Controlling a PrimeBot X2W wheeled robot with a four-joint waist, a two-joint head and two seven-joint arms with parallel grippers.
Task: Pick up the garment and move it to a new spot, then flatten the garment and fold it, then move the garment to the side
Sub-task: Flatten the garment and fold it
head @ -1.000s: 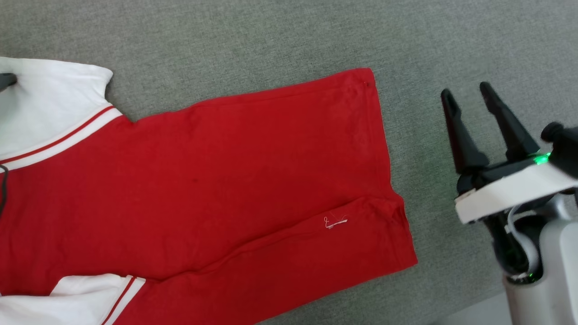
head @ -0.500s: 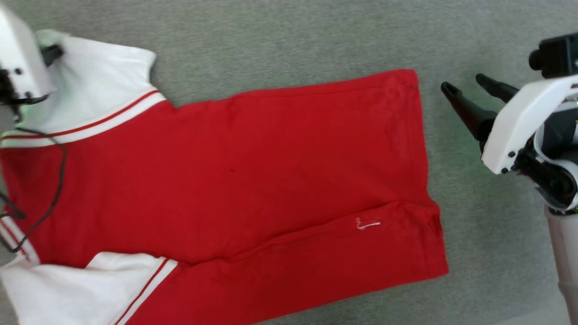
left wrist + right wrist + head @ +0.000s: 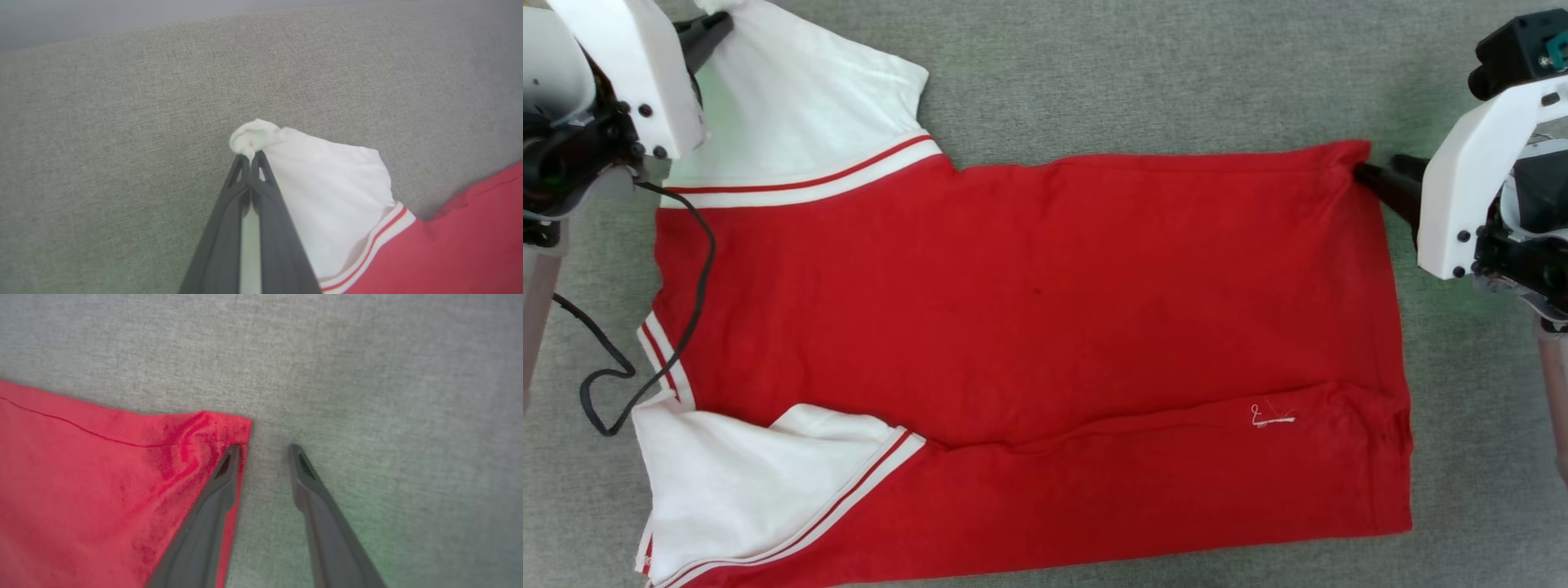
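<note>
Head view has the garment (image 3: 1045,327) spread flat across the middle of the grey fabric surface (image 3: 1143,73), with its plain red face up, shoulders to the left and hem to the right. The far sleeve (image 3: 809,106) is white with red-and-white striped trim where it meets the body. The near sleeve (image 3: 735,482) lies folded in over the red cloth at the near left. Close to the hem on the near right sits a small white thread (image 3: 1272,418), a loop and a dash that is too small to read as any letter. A thin black cable (image 3: 698,269) trails over the garment's left edge and curls onto the grey surface.

At the far left, the left gripper (image 3: 712,28) pinches the tip of the far sleeve. In the left wrist view its two fingers (image 3: 250,157) are pressed together with a bunched knob of white cloth at their tips (a firm hold, no gap).

At the far right corner of the hem, the right gripper (image 3: 1365,173) stands with its jaws apart. In the right wrist view (image 3: 264,451) one finger lies over the red corner of the garment (image 3: 81,477). The other finger rests over bare grey surface just beside it, and nothing is clamped between them.
</note>
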